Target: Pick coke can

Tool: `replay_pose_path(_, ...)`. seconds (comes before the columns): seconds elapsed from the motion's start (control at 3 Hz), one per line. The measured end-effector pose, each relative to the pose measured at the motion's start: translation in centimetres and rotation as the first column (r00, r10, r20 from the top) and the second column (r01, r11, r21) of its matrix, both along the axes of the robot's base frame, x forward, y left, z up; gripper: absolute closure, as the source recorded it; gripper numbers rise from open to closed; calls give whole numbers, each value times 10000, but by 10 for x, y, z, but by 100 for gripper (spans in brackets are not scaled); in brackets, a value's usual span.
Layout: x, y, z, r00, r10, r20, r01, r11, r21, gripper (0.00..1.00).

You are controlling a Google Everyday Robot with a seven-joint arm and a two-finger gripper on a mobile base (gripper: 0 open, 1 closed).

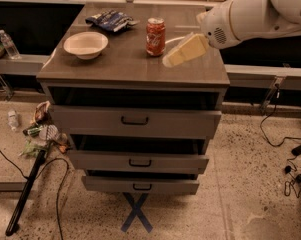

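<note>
The red coke can [155, 36] with white lettering and a silver top stands upright on the grey cabinet top [120, 69], near its middle. My white arm reaches in from the upper right. My gripper [176, 57] is a pale, cream-coloured finger pointing down and left, just right of the can and slightly nearer the front. It hovers over the cabinet top, apart from the can, holding nothing that I can see.
A white bowl [86, 44] sits at the left of the cabinet top. A blue-and-white snack bag [110, 19] lies behind it, left of the can. Three drawers [135, 120] stand partly pulled out below. Litter and a cable lie on the floor at left.
</note>
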State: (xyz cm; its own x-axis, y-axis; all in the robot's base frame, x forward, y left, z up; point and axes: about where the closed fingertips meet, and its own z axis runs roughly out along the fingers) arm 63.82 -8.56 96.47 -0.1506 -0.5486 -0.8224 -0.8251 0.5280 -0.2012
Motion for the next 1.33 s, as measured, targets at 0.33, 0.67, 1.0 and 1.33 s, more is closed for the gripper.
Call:
replay_pose_path(0.33, 7, 9, -7, 9988, -482, -22, 483, 9984, 286, 0)
replay_pose_path(0.67, 59, 35, -37, 9943, -1062, -116, 1067, 9839, 1433, 0)
replay_pose_path(1.0, 111, 41, -72, 9796, -1976, -355, 2000, 9454, 2574, 0)
replay_pose_path(1.33, 137, 35, -93, 9641, -2613, -480, 2633, 9161, 3023, 0)
